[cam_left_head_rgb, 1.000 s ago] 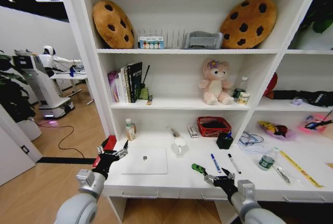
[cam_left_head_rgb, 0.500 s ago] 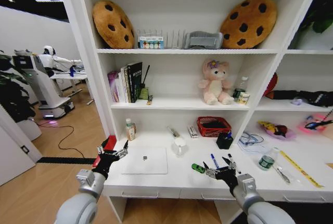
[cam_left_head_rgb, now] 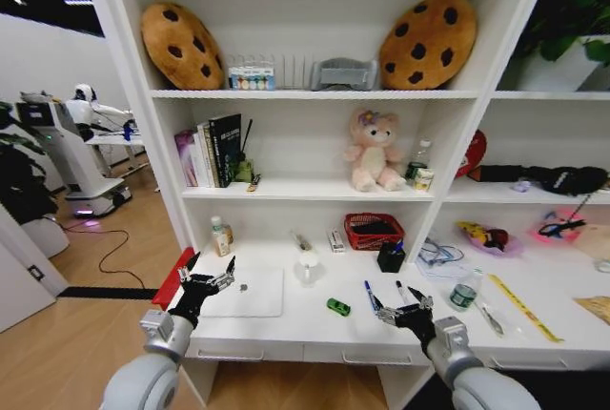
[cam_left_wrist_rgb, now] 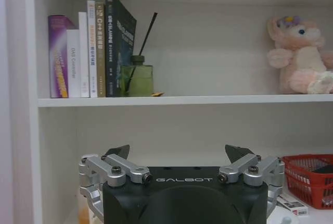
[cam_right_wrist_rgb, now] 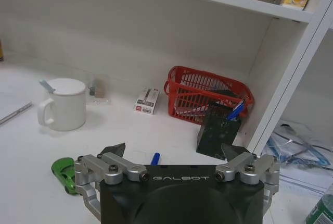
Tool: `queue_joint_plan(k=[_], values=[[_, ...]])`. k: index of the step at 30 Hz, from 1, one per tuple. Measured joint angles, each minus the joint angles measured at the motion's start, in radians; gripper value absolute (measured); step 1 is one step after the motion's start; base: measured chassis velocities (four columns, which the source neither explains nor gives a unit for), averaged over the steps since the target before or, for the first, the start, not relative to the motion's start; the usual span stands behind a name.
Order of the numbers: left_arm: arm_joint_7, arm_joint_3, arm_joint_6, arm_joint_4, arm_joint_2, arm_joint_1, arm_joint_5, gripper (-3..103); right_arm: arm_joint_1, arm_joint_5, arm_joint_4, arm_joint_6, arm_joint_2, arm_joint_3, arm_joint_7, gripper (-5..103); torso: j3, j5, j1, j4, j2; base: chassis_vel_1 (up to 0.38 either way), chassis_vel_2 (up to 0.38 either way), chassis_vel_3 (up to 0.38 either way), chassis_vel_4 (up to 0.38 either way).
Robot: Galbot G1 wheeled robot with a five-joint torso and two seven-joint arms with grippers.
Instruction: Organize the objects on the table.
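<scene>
Left gripper [cam_left_head_rgb: 208, 281]: held above the table's left end, just beside the laptop's near-left corner; fingers spread wide, nothing held. A slight rightward shift against the laptop is noted over the last second.
Laptop [cam_left_head_rgb: 243, 293]: closed and flat on the table [cam_left_head_rgb: 315, 332], left of centre, untouched.
Bottle [cam_left_head_rgb: 221, 236]: upright behind the laptop, by the shelf upright.
Mug [cam_left_head_rgb: 305, 267]: set behind the table's middle, between laptop and car.
Car [cam_left_head_rgb: 337, 307]: green, on the table just left of the pens, apart from both grippers.
Blue pen [cam_left_head_rgb: 369, 294]: flat on the table, its near end by the right gripper's left finger.
Black pen [cam_left_head_rgb: 401, 290]: flat beside the blue pen, its near end just beyond the right gripper.
Right gripper [cam_left_head_rgb: 400, 313]: raised a little within the last second, still by the pens' near ends; fingers wide open, empty.
View: all items are shifted leftward in the head view, which is read as camera movement, not movement of objects.
Meaning for task: a reach toward the pens is judged to be under way; no object has yet been grasped or sorted.
</scene>
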Motion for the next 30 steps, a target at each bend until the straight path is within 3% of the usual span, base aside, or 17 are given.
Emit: queue_joint_plan(k=[2,3,5,9,12,16,20,30], values=[[0.001,0.0,0.0,0.0,0.0,0.0,0.0,100,0.021,0.025,-0.034,0.01,-0.065,-0.003,-0.101,100,0.0,-0.0001,0.0,-0.0006,0.0,-0.193,-0.215,0.176,0.167],[0.001,0.0,0.0,0.0,0.0,0.0,0.0,100,0.021,0.025,-0.034,0.01,-0.065,-0.003,-0.101,100,0.0,-0.0001,0.0,-0.0006,0.0,-0.174,-0.196,0.176,0.142],[0.001,0.0,0.0,0.0,0.0,0.0,0.0,100,0.077,0.04,-0.077,0.031,-0.153,-0.018,-0.221,100,0.0,0.001,0.0,0.0005,0.0,-0.109,-0.106,0.126,0.111],[0.001,0.0,0.0,0.0,0.0,0.0,0.0,100,0.106,0.07,-0.102,0.032,-0.223,-0.026,-0.296,100,0.0,-0.0003,0.0,0.0001,0.0,-0.012,-0.043,0.05,0.023],[0.0,-0.001,0.0,0.0,0.0,0.0,0.0,100,0.116,0.059,-0.168,0.093,-0.362,-0.024,-0.443,100,0.0,-0.0005,0.0,0.0,0.0,0.022,0.069,-0.036,-0.051],[0.0,-0.001,0.0,0.0,0.0,0.0,0.0,100,0.12,0.065,-0.192,0.107,-0.43,-0.029,-0.523,100,0.0,-0.0001,0.0,0.0001,0.0,0.032,0.049,-0.032,-0.037],[0.0,0.0,0.0,0.0,0.0,0.0,0.0,100,0.17,0.074,-0.226,0.094,-0.46,-0.061,-0.59,100,0.0,0.0003,0.0,-0.0001,0.0,0.0,0.0,0.0,0.0],[0.0,0.0,0.0,0.0,0.0,0.0,0.0,100,0.346,0.109,-0.332,0.069,-0.43,-0.236,-0.594,100,0.0,0.0,0.0,-0.0001,0.0,0.0,0.0,0.0,0.0]])
